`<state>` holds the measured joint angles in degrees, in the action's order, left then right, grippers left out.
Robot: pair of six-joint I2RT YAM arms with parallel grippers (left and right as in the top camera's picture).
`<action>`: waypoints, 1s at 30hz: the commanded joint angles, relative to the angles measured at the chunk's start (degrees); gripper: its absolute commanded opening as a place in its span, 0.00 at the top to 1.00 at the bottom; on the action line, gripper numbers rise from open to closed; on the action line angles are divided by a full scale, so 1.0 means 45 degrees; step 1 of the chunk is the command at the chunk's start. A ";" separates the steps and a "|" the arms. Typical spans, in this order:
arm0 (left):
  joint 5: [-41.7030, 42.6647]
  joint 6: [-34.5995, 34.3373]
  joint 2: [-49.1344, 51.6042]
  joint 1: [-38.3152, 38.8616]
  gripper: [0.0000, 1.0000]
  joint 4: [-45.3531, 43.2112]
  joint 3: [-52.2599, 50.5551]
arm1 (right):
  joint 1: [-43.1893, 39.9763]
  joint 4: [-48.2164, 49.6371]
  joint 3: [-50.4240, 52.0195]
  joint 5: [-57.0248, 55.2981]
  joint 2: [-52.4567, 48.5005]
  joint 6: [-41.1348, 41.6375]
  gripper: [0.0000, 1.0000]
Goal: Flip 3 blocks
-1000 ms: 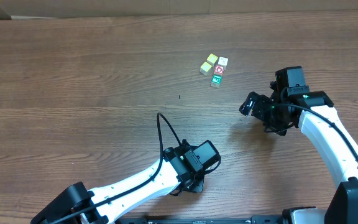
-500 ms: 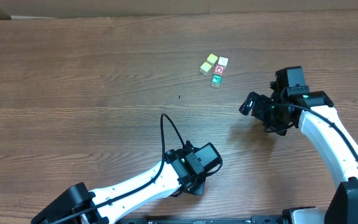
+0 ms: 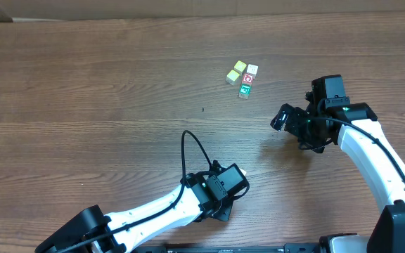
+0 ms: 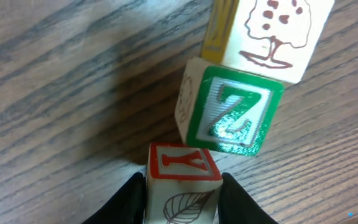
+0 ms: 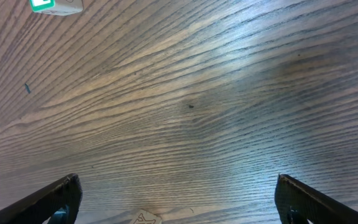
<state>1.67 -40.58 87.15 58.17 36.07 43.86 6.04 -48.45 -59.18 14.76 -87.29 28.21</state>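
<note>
progress: left gripper is open around red y block on bench, green z block and tree block lying just beside | none looking flipped yet | right gripper hanging released

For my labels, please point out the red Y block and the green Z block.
red Y block (image 4: 182,163): left wrist view, its letter face.
green Z block (image 4: 238,115): left wrist view, the letter Z.

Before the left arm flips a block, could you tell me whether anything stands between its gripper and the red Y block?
Nothing visible does: the left gripper has the red Y block between its fingers. The green Z block sits close beyond it.
</note>
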 commanded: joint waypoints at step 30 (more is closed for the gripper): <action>-0.1753 -0.1724 0.0029 0.0039 0.96 0.3963 0.1695 | -0.0005 0.0063 -0.0126 -0.0083 -0.0039 -0.0136 0.00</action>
<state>-4.32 -43.97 86.89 58.15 55.42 55.92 6.04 -48.47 -59.18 14.74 -87.29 28.21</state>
